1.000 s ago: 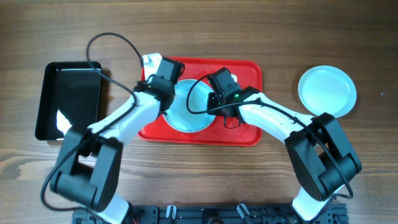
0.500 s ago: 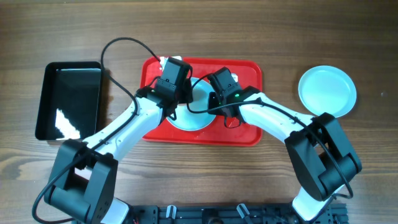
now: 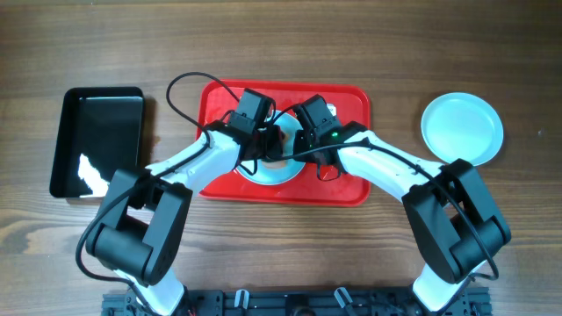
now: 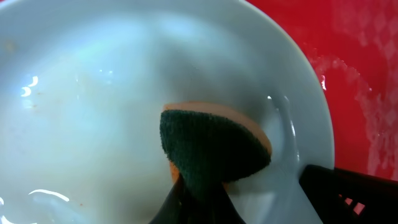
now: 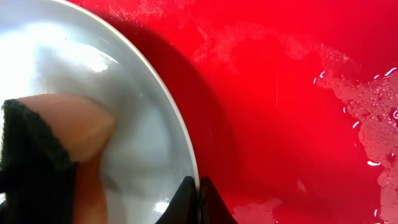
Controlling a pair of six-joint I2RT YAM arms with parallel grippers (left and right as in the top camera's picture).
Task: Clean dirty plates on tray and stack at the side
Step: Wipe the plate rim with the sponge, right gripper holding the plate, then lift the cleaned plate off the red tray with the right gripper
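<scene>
1. Under my left claw (image 3: 266,140), pressed together on a sponge (image 4: 214,149), the rough dark-green scouring face and soft orange foam meet a glossy plate (image 4: 93,93).
2. My right claw (image 5: 198,200) pinches that round, shallow, pale mint plate by its thin rim, fingertips nearly touching.
3. It lies on the smooth red plastic tray (image 5: 298,93), which is beaded with wet patches.
4. Farther right, well apart on the wood-grain table (image 3: 351,254), rests another plate (image 3: 462,128); far left lies a shiny black tray (image 3: 97,140).
</scene>
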